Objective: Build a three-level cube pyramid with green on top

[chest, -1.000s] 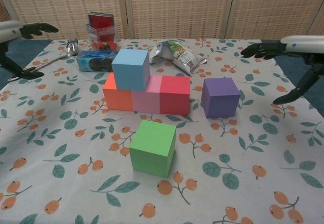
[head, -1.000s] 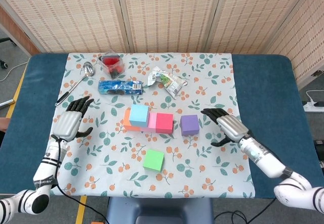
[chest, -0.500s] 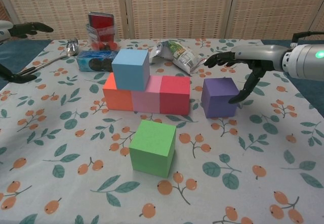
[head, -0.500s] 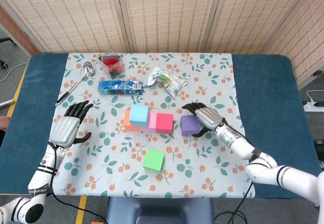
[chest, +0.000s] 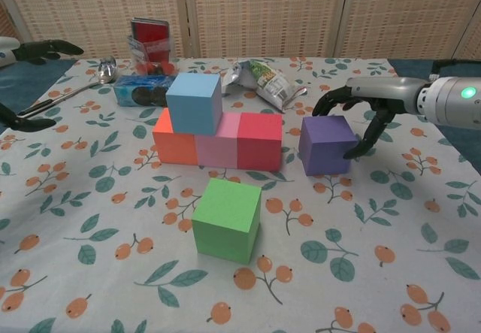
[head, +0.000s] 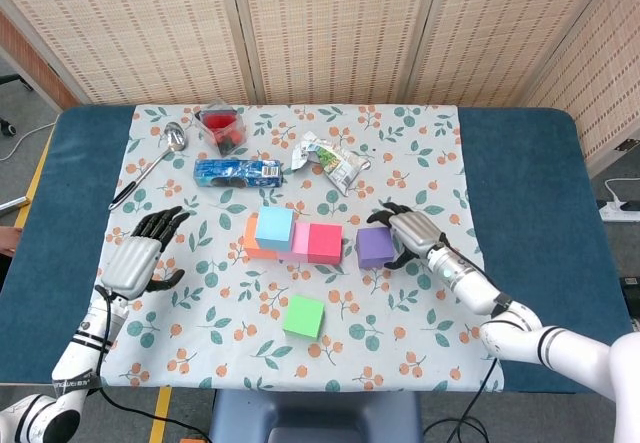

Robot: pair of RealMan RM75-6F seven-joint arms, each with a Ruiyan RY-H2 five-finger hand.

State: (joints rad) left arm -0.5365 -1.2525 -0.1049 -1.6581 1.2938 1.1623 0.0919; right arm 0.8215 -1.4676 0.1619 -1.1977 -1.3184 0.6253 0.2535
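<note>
A row of orange (chest: 174, 143), pink (chest: 218, 149) and red (chest: 259, 141) cubes stands mid-cloth, with a light blue cube (head: 274, 228) (chest: 195, 101) stacked on its left part. The purple cube (head: 372, 247) (chest: 325, 146) sits on the cloth just right of the row. My right hand (head: 412, 233) (chest: 361, 115) grips it, fingers over its far edge and thumb on its right face. The green cube (head: 303, 316) (chest: 227, 219) lies alone in front of the row. My left hand (head: 135, 263) (chest: 34, 51) hovers open at the cloth's left side, holding nothing.
At the back lie a metal spoon (head: 150, 168), a blue cookie pack (head: 237, 172), a clear container with red contents (head: 221, 129) and a crumpled snack bag (head: 328, 158). The floral cloth (head: 400, 333) covers the blue table.
My right hand swept in from the right and closed around the purple cube, which stays on the cloth. My left hand drifted slightly toward me.
</note>
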